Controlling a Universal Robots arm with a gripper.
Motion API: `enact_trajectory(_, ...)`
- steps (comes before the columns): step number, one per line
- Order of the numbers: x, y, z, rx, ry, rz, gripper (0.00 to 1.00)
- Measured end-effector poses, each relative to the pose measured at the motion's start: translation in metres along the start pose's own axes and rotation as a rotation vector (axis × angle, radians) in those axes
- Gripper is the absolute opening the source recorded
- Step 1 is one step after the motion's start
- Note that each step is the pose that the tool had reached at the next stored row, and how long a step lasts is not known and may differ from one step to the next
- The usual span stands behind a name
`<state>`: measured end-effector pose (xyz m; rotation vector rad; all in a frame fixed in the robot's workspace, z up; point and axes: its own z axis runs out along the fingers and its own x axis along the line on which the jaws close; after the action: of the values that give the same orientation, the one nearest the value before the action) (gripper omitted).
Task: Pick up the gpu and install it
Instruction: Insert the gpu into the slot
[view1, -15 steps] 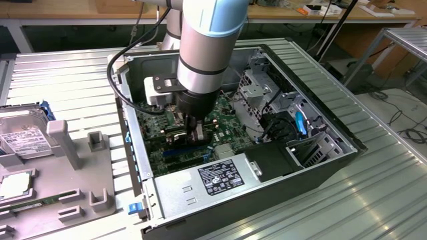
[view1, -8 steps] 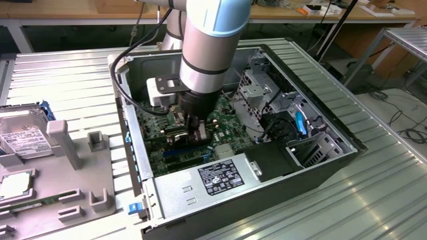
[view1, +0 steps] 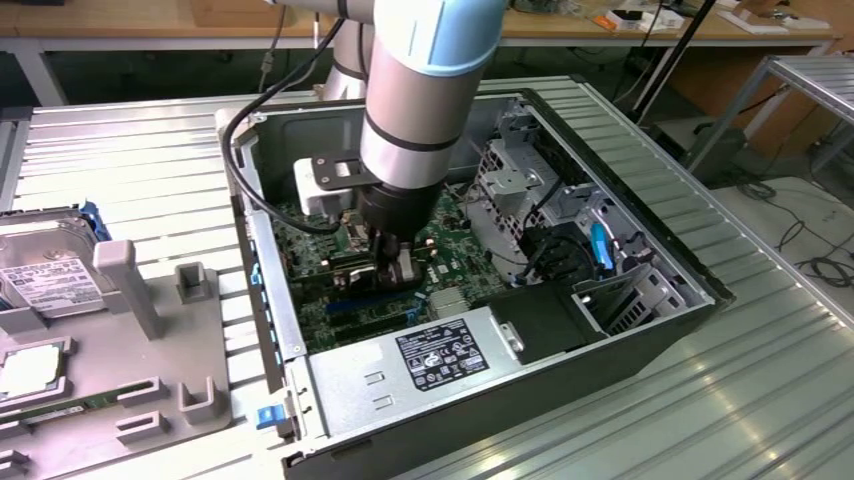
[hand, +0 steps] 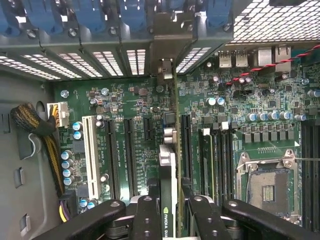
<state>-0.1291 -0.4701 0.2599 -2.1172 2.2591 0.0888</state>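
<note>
First, in the exterior view, the arm reaches straight down into an open computer case (view1: 667, 320) that lies on its side on a ribbed metal counter (view1: 134, 150). The claw (view1: 398, 275) is low over the green motherboard (view1: 314, 250), near the middle of the case, and from this side I cannot tell how its fingers stand. A silver power supply (view1: 441, 355) with a black label fills the near corner of the case. To the exterior view's left of the case, a grey fixture (view1: 134, 290) stands on the counter, with a silver hard drive (view1: 47, 275) beside it.

Next, in the wrist view, the gpu (hand: 167, 172) stands on edge between the two black fingers (hand: 146, 215) of the claw (hand: 171, 200), which pinch it from both flat sides. The card is seen edge-on, with part of a white printed label readable near the fingers. It runs along the row of black expansion slots on the motherboard (hand: 125, 100), a few slots over from a long white slot (hand: 91, 150), and its far end meets the perforated rear wall (hand: 100, 60) of the case. Whether the card's lower edge is seated in a slot I cannot tell. The bare processor socket (hand: 267, 187) lies well to the other side of the card.
</note>
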Motion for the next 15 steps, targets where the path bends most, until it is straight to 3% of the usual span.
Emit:
enact_trajectory(5,0.0004,0.0000,0.0007,0.0006,0.0003,0.000,0.27)
enact_trajectory(7,0.0006,-0.0001,0.0024,0.0036,0.0007,0.000,0.27)
enact_trajectory(15,0.0003,0.0000,0.0015,0.0034,-0.0001,-0.003,0.27)
